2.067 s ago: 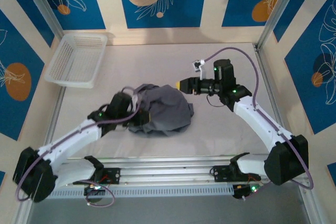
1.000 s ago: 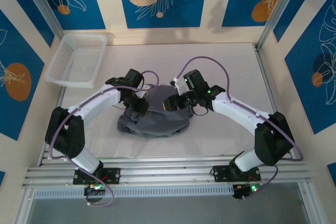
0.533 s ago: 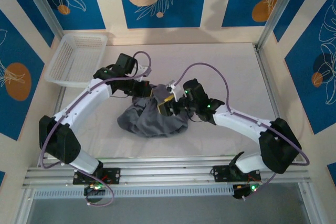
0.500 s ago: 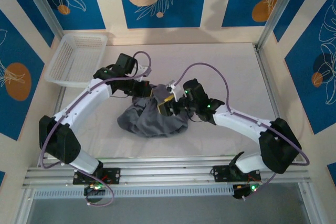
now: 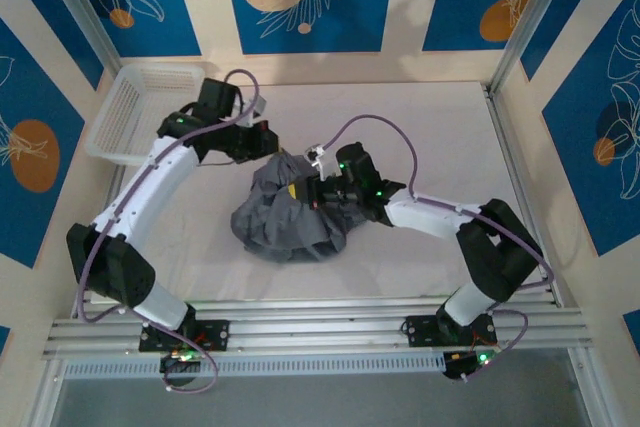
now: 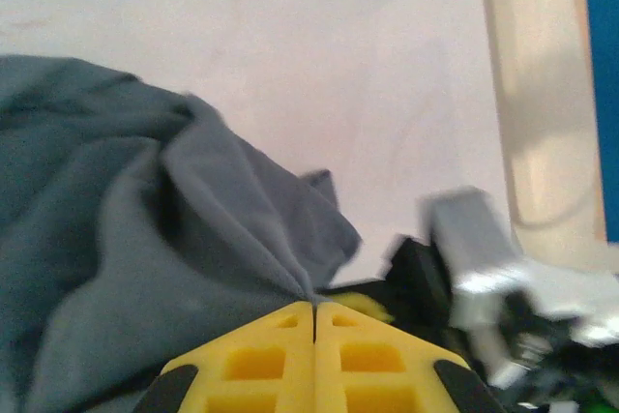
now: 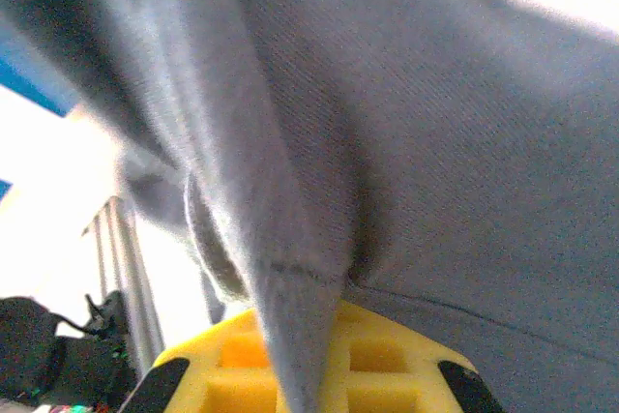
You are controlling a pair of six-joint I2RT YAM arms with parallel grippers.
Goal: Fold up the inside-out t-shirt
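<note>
Table [image 5: 440, 127]: pale surface is lying bare to the right of the heap and beyond it; walls are closing in on three sides.
White basket [image 5: 130, 112]: sitting in the far left corner, well apart from the cloth.
Inside-out t-shirt [image 5: 280, 227]: lying bunched mid-table, stretching near-to-far, its far end being drawn into a peak; collar and hem cannot be told apart.
Left gripper [image 6: 314, 321]: jaws are pressing together, pinching that far peak.
Right gripper [image 5: 298, 190]: jaws are clamping a fold at the heap's middle.

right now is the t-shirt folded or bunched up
Bunched up, not folded: the t-shirt lies in a crumpled heap on the table.
</note>
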